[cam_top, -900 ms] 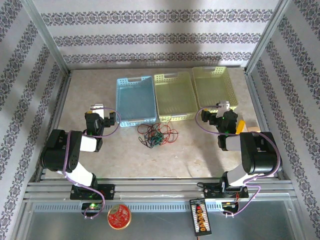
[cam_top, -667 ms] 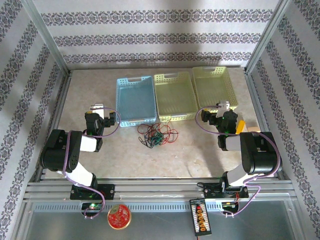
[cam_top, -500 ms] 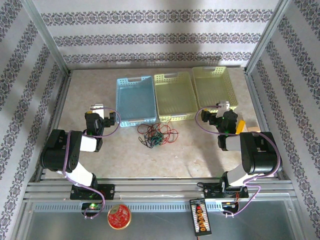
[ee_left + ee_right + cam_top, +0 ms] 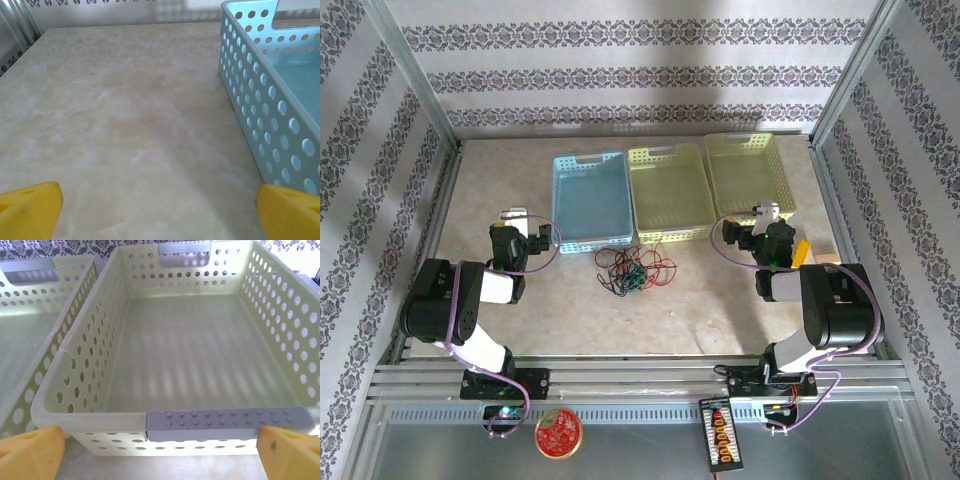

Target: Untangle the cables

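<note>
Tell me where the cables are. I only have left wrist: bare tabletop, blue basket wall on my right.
Observer: The cables are one tangled heap of red, black and green on the table. They lie just in front of where the blue basket meets the middle basket, off to the right of the left gripper.
Operator: Anything sorted into the baskets?
Observer: Right wrist looks straight into the right-hand yellow basket, and no cable is in it.
Operator: Right gripper state?
Observer: The right gripper is open, holds nothing, and faces that basket's near rim.
</note>
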Robot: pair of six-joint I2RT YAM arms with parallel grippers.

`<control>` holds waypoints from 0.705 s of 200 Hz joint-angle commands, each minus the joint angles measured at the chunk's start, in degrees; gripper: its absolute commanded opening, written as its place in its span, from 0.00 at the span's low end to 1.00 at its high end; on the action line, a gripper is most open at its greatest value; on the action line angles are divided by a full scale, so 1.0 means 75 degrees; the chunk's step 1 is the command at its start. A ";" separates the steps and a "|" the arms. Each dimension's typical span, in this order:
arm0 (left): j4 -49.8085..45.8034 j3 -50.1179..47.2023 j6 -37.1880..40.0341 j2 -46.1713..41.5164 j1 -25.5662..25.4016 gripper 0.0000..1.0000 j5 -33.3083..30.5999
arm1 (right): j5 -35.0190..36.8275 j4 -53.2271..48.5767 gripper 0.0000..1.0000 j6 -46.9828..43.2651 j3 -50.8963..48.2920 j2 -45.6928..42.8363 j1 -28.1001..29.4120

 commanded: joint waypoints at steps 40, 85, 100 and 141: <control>0.0142 0.0069 0.0001 0.0007 0.0001 0.99 0.0030 | 0.0068 0.0242 0.98 0.0103 0.0098 -0.0039 -0.0084; -0.1501 0.0626 0.0001 -0.0822 -0.0009 0.99 -0.0010 | 0.1419 -0.0709 0.98 0.0431 0.0213 -0.0849 0.0007; -0.3638 0.1399 -0.0487 -0.1562 0.0001 0.99 -0.1156 | 0.2755 -0.2811 0.98 0.1072 0.0604 -0.2004 0.0071; -0.4218 0.1223 -0.1097 -0.3177 -0.0040 0.99 -0.2523 | 0.3891 -0.5652 0.98 0.1850 0.1322 -0.3712 0.0966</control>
